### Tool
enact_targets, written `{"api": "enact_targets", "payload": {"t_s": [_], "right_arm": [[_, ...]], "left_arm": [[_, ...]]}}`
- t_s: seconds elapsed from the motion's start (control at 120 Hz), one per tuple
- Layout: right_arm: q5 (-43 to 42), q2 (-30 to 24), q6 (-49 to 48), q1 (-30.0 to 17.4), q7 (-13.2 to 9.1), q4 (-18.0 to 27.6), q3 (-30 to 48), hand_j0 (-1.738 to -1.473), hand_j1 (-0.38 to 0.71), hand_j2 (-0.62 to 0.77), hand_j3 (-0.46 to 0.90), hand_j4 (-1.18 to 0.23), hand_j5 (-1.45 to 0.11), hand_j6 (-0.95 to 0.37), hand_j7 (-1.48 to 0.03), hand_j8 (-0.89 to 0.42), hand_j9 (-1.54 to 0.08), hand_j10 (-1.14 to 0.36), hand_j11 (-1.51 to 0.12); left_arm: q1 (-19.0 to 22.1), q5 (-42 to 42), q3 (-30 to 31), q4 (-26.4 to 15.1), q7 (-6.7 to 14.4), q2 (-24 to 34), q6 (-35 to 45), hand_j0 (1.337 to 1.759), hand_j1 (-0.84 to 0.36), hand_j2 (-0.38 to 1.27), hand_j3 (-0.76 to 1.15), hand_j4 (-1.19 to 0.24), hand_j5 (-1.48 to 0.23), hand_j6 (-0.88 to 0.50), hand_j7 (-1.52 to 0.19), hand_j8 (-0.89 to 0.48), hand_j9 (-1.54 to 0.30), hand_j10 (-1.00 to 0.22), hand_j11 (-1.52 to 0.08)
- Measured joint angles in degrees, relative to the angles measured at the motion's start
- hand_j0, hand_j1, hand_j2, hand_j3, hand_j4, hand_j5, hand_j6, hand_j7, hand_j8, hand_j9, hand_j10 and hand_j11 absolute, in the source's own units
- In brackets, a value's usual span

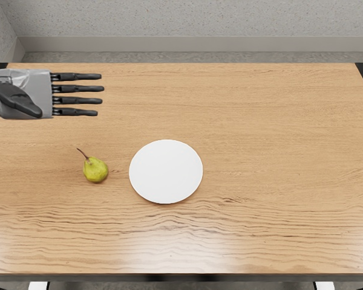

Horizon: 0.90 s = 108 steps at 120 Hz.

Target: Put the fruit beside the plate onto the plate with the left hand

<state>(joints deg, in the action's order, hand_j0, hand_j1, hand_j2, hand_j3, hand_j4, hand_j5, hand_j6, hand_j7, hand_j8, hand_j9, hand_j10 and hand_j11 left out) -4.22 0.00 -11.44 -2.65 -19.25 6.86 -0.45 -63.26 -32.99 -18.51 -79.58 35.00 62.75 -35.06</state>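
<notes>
Yellow-green pear sits on the wooden bench, just left of the white plate, not on it. Our left hand hovers at the far left, fingers straight and holding nothing. We judge the reach, grasp and placement all remain.

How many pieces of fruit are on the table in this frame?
1. A pear lies on the table, just left of the plate, apart from it. Nothing in view could hide another.
</notes>
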Motion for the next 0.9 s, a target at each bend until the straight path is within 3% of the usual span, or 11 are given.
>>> {"api": "enact_targets", "payload": {"t_s": [0.342,0.467,0.558,0.692,0.808,0.9], "right_arm": [[-0.01,0.00,0.08,-0.07,-0.34,0.01,-0.10,-1.658,-0.35,0.00,0.00,0.00,0.00,0.00,0.00,0.00,0.00,0.00,0.00],[0.00,0.00,0.09,-0.08,-0.34,0.00,-0.08,-1.658,-0.35,0.00,0.00,0.00,0.00,0.00,0.00,0.00,0.00,0.00,0.00],[0.00,0.00,0.10,-0.08,-0.34,0.00,-0.08,-1.658,-0.35,0.00,0.00,0.00,0.00,0.00,0.00,0.00,0.00,0.00,0.00],[0.00,0.00,0.10,-0.08,-0.35,0.00,-0.08,-1.658,-0.35,0.00,0.00,0.00,0.00,0.00,0.00,0.00,0.00,0.00,0.00],[-0.01,0.00,0.10,-0.08,-0.35,0.00,-0.07,-1.658,-0.35,0.00,0.00,0.00,0.00,0.00,0.00,0.00,0.00,0.00,0.00],[-0.01,0.00,0.10,-0.08,-0.35,0.00,-0.05,-1.658,-0.35,0.00,0.00,0.00,0.00,0.00,0.00,0.00,0.00,0.00,0.00]], "left_arm": [[-0.34,0.36,-0.27,-0.22,0.00,-0.14,0.00,1.658,0.33,0.00,0.00,-0.01,-0.02,-0.01,-0.02,-0.01,-0.02,-0.01,-0.02],[-1.01,5.36,-1.47,-0.22,0.00,-0.53,0.00,1.658,0.33,0.00,0.00,-0.01,-0.02,-0.01,-0.02,-0.01,-0.02,-0.01,-0.02],[-1.88,12.27,-2.76,-0.93,0.00,-0.87,0.00,1.658,0.33,0.00,0.00,-0.01,-0.02,-0.01,-0.02,-0.01,-0.02,-0.01,-0.02],[-2.90,27.54,-6.51,-6.57,0.00,-2.01,0.00,1.658,0.33,0.00,0.00,-0.01,-0.02,-0.01,-0.02,-0.01,-0.02,-0.01,-0.02],[-3.00,40.56,-7.76,-9.06,0.00,-4.75,0.08,1.658,0.33,0.00,0.00,-0.02,-0.02,-0.02,-0.02,-0.02,-0.02,-0.02,-0.02],[-3.18,49.51,-8.10,-12.11,0.00,-4.95,3.52,1.658,0.33,0.00,0.00,-0.02,-0.02,-0.02,-0.02,-0.02,-0.02,-0.02,-0.02]]}}
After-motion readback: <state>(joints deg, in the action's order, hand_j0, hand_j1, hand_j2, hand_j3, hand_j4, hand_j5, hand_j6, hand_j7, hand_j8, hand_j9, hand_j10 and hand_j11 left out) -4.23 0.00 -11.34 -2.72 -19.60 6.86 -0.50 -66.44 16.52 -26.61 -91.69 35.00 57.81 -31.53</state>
